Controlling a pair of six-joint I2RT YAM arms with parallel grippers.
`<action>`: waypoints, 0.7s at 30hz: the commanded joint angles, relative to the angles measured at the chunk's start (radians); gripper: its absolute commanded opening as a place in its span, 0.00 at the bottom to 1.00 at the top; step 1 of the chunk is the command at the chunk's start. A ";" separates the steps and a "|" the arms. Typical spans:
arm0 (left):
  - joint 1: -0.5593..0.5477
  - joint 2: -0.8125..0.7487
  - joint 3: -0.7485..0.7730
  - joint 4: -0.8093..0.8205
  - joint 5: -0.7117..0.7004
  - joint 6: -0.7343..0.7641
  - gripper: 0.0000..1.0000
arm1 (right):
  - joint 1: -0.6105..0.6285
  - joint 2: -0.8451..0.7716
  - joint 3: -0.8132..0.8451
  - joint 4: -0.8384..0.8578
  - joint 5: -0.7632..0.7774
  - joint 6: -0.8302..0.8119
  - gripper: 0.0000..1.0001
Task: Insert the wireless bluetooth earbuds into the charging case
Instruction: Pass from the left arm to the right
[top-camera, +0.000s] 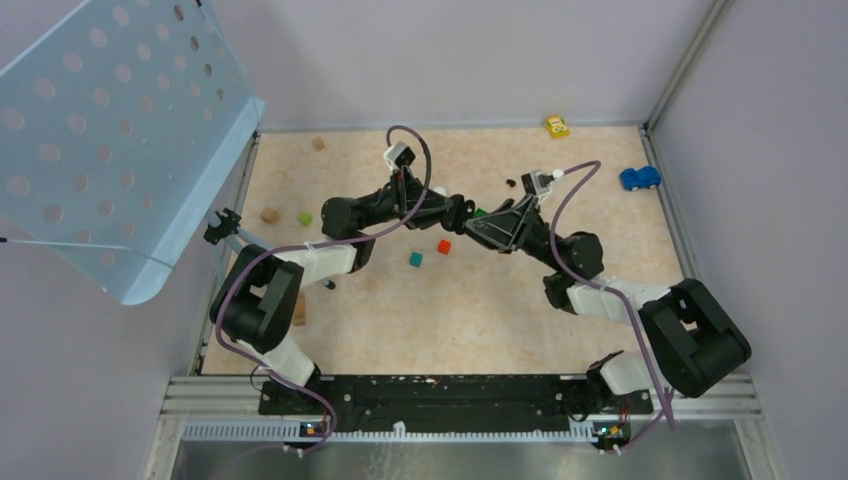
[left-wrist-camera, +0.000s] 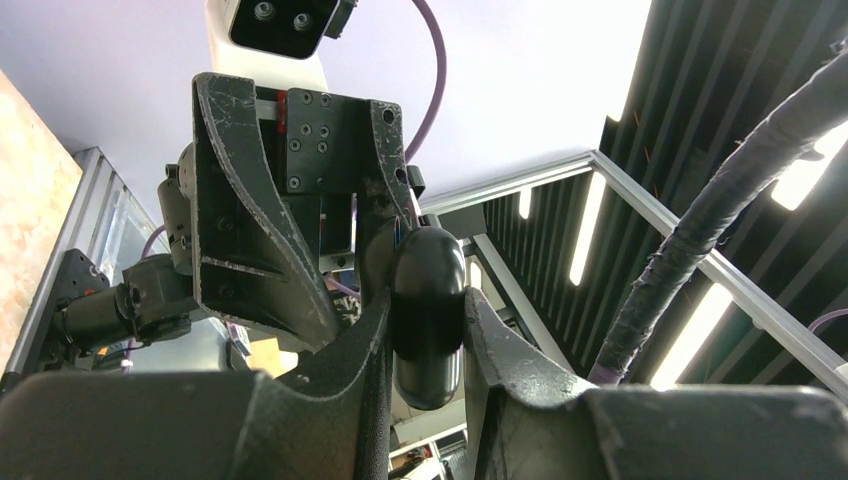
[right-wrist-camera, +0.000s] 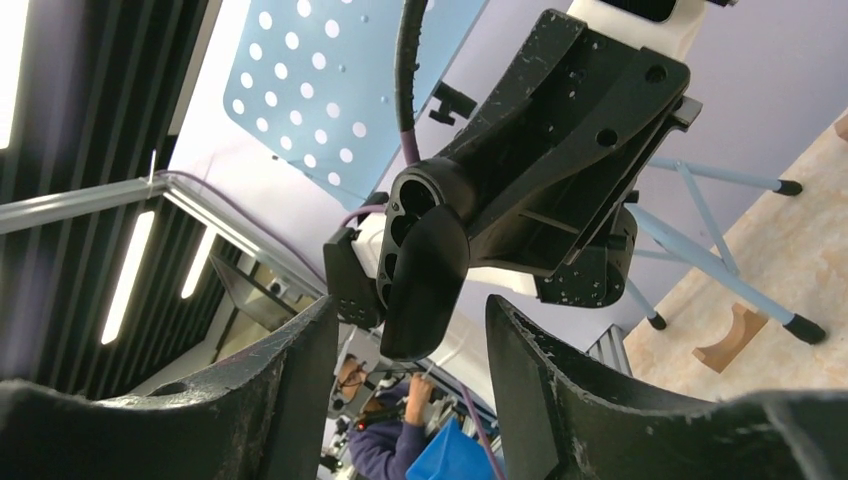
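Left hand (left-wrist-camera: 428, 335) is clamped on the black charging case (left-wrist-camera: 428, 280) — its lid (right-wrist-camera: 425, 270) hangs open beyond your grip. Your right hand (right-wrist-camera: 410, 310) stands with fingers (right-wrist-camera: 290, 380) apart, one on each side of that lid — gaps showing both sides.

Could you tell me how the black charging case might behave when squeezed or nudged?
The charging case looks smooth and rounded, so it may twist or slip between the left fingers. It seems a rigid shell, unlikely to deform.
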 joint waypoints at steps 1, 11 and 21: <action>-0.001 -0.026 0.011 0.237 -0.017 -0.013 0.00 | -0.012 -0.025 0.023 0.229 0.045 -0.008 0.54; -0.002 -0.042 -0.007 0.226 -0.023 0.002 0.00 | -0.016 -0.005 0.043 0.228 0.061 0.001 0.38; -0.001 -0.035 -0.015 0.239 -0.032 0.003 0.00 | -0.015 0.008 0.053 0.230 0.058 0.019 0.18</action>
